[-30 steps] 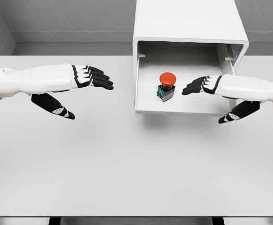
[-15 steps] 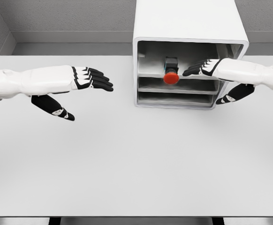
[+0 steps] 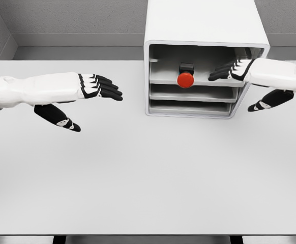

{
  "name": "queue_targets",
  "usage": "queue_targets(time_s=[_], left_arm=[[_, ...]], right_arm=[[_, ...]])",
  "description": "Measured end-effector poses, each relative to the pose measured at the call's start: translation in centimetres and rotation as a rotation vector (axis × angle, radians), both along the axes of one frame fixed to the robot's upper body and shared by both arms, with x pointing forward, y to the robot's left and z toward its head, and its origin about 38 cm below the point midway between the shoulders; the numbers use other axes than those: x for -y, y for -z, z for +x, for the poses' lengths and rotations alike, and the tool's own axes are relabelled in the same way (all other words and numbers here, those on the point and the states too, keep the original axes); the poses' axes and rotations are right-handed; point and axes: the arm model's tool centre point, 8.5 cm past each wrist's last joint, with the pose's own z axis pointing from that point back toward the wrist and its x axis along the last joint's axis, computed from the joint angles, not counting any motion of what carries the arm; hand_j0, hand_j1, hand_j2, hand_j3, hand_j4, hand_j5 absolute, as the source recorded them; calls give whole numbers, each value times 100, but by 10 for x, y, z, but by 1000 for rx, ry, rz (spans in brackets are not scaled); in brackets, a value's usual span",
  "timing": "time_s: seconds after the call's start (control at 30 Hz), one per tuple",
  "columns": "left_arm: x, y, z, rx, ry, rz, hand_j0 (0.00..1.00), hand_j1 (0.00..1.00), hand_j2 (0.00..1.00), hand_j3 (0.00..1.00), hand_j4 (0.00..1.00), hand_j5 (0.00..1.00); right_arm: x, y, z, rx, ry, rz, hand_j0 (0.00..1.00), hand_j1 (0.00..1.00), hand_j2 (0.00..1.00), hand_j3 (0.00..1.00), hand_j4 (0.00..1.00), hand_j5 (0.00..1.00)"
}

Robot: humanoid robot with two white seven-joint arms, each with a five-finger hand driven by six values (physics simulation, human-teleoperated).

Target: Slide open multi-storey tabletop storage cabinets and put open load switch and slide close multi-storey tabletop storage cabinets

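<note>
A white multi-storey storage cabinet stands upright at the far side of the bench, its open front showing three stacked drawer levels. The load switch, a black body with a round red button facing forward, lies on its side at the top level's front edge

Cabinet top beyond frame
</note>
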Motion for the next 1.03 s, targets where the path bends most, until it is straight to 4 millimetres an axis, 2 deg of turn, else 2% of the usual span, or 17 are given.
queue_targets(time_s=[0.2, 1.03], left_arm=[[-2, 6, -1, -16, -6, -3, 100, 100, 100, 100, 100, 100], [-10, 13, 6, -26, -42, 16, 100, 100, 100, 100, 100, 100]], right_arm=[[8, 40, -23, -114, 0, -33, 100, 100, 100, 100, 100, 100], [16, 43, -27, -133, 5, -85, 100, 100, 100, 100, 100, 100]])
